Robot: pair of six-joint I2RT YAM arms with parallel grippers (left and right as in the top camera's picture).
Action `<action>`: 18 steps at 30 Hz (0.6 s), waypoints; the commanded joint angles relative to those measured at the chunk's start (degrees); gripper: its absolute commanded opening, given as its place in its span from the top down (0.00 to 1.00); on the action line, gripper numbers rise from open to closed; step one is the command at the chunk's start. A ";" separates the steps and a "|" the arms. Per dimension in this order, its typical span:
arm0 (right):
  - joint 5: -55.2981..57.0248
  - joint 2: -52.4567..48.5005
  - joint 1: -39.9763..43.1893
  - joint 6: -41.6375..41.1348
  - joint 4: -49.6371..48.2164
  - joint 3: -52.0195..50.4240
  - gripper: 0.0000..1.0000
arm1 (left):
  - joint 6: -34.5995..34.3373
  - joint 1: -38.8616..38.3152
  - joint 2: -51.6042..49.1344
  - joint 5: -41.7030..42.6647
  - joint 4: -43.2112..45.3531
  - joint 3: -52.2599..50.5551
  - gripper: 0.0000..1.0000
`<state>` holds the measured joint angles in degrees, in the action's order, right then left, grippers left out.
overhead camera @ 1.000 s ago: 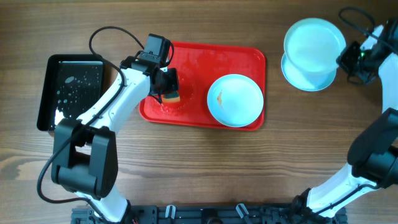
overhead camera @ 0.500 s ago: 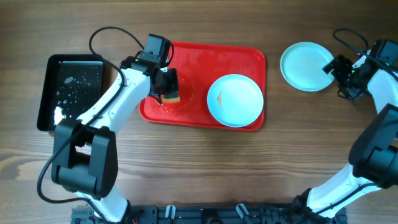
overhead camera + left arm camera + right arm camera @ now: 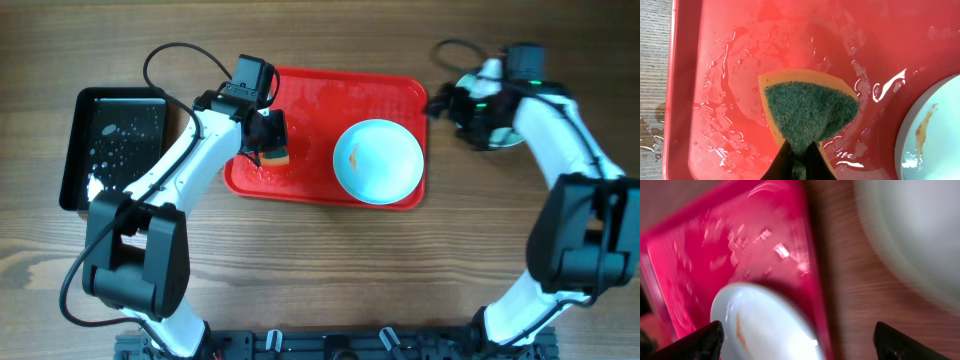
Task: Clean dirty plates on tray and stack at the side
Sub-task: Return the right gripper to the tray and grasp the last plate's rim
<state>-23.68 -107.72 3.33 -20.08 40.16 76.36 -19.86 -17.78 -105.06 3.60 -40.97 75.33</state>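
Observation:
One dirty plate, pale blue with a brown smear near its left rim, lies on the right half of the red tray. The wet left half holds a yellow sponge with a green scouring face, and my left gripper is shut on it, pressing it to the tray. My right gripper hovers open and empty over the tray's right rim. In the blurred right wrist view its fingertips straddle the plate. More pale-blue plates lie on the table to the right, mostly hidden under the right arm.
A smaller black tray dotted with water drops sits on the wooden table left of the red tray. The left arm crosses between the two. Water pools on the red tray around the sponge.
The right gripper opened and let go of a plate at the right side. It then swung left to the red tray's right edge. The left arm and sponge have not moved.

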 commanded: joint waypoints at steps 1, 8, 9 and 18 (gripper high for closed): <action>10.29 2.36 -6.01 0.81 1.53 -0.09 0.14 | -0.04 0.00 -0.52 0.87 -0.02 0.66 0.96; 30.08 1.20 -12.02 3.30 4.46 -0.11 0.62 | -0.07 0.00 -0.52 0.87 0.02 0.66 0.96; 29.83 0.87 -12.17 4.85 4.24 -0.13 0.62 | -0.09 0.00 -0.52 0.87 0.02 0.66 0.95; 20.20 -3.58 -12.48 17.11 3.82 -0.15 0.71 | -0.09 0.00 -0.52 0.87 0.00 0.66 0.94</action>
<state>-1.83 -108.36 -8.82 -7.73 44.12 76.36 -19.86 -17.78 -105.06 3.60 -40.97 75.33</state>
